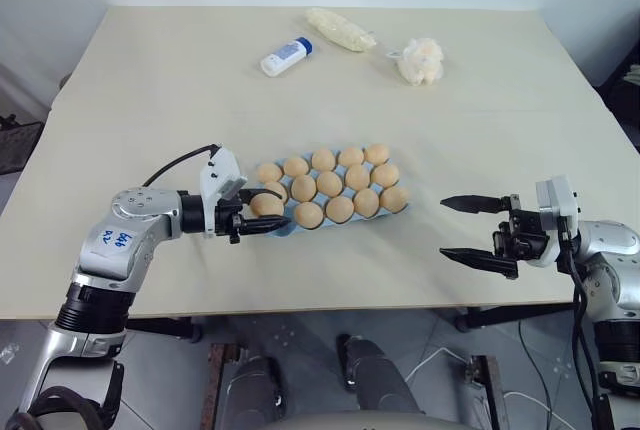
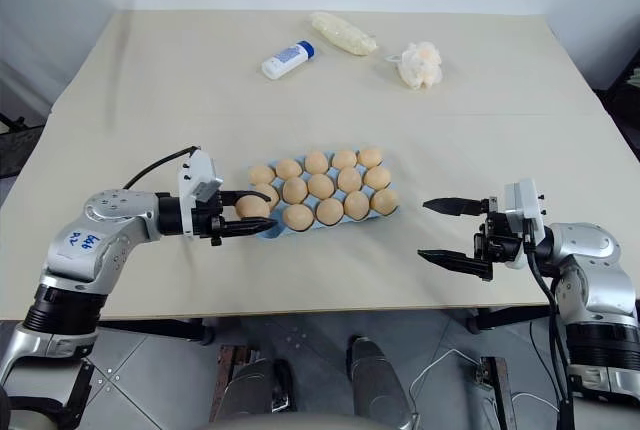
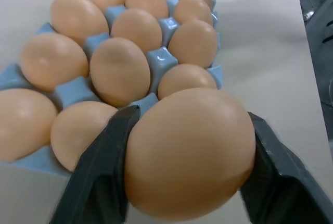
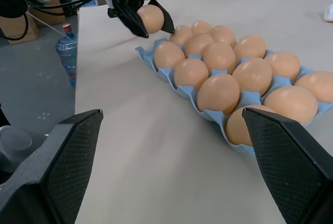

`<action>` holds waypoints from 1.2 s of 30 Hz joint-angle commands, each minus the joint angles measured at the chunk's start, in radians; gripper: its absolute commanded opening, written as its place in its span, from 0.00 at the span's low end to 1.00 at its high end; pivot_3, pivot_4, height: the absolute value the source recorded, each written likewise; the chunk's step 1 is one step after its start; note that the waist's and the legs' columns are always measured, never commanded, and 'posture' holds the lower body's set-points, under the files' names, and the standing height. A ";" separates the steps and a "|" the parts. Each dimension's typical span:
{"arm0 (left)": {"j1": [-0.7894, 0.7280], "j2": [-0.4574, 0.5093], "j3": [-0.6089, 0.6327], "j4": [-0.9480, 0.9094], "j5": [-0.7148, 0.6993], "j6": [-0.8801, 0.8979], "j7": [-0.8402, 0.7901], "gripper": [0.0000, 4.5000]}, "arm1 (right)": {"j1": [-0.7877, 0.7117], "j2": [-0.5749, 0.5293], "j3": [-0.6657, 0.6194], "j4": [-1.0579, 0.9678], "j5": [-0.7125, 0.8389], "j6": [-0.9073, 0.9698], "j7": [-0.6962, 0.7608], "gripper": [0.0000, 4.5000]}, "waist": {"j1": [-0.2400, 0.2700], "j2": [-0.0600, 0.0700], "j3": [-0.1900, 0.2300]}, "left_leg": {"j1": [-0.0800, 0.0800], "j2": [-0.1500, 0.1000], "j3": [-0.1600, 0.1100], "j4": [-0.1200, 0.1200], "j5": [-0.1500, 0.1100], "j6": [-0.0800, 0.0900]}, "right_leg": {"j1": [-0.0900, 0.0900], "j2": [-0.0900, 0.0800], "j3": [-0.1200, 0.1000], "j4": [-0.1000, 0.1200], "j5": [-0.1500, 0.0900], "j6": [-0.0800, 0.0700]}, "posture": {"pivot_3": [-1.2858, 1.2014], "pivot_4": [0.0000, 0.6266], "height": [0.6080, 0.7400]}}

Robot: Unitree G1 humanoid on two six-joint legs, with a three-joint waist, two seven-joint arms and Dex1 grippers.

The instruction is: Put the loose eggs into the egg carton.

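The light blue egg carton (image 1: 284, 231) lies in the middle of the table, and tan eggs (image 1: 329, 183) fill nearly all its cups. My left gripper (image 1: 281, 209) reaches in from the left, shut on one more egg (image 3: 190, 151). Both black fingers (image 3: 104, 172) press against its sides. This egg (image 4: 151, 18) sits at the carton's near left corner, just over the end cup; I cannot tell if it touches the cup. To the right of the carton my right gripper (image 1: 442, 227) is wide open with nothing in it, pointing left at the carton.
At the far side of the table lie a white bottle with a blue cap (image 1: 286, 56), a lumpy cream bag (image 1: 340, 28) and a pale fluffy lump (image 1: 420, 60). The table's front edge (image 1: 330, 308) runs just below both grippers.
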 commanded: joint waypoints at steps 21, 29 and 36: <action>-0.097 -0.063 0.189 0.052 -0.055 -0.028 0.111 0.99 | -0.068 0.079 0.037 0.117 -0.044 -0.092 -0.007 1.00 | -0.003 0.000 0.000 | 0.000 0.000 -0.005 0.008 0.000 0.002 | 0.000 0.000 0.002 0.008 0.000 -0.001 | 0.52 0.24 1.00; -0.016 -0.081 0.254 0.017 -0.080 -0.072 0.126 0.99 | -0.071 0.090 0.014 0.026 -0.018 -0.066 -0.093 1.00 | -0.003 0.000 0.000 | 0.000 0.000 -0.005 0.008 0.000 0.001 | 0.000 0.000 0.001 0.009 0.001 0.002 | 0.52 0.24 1.00; 0.060 -0.031 0.265 0.059 -0.081 -0.137 0.039 0.99 | -0.097 0.042 0.017 0.052 -0.038 -0.060 -0.073 1.00 | -0.002 0.000 0.000 | 0.000 0.000 -0.005 0.007 0.000 0.001 | 0.000 0.000 0.001 0.008 -0.002 -0.004 | 0.52 0.24 1.00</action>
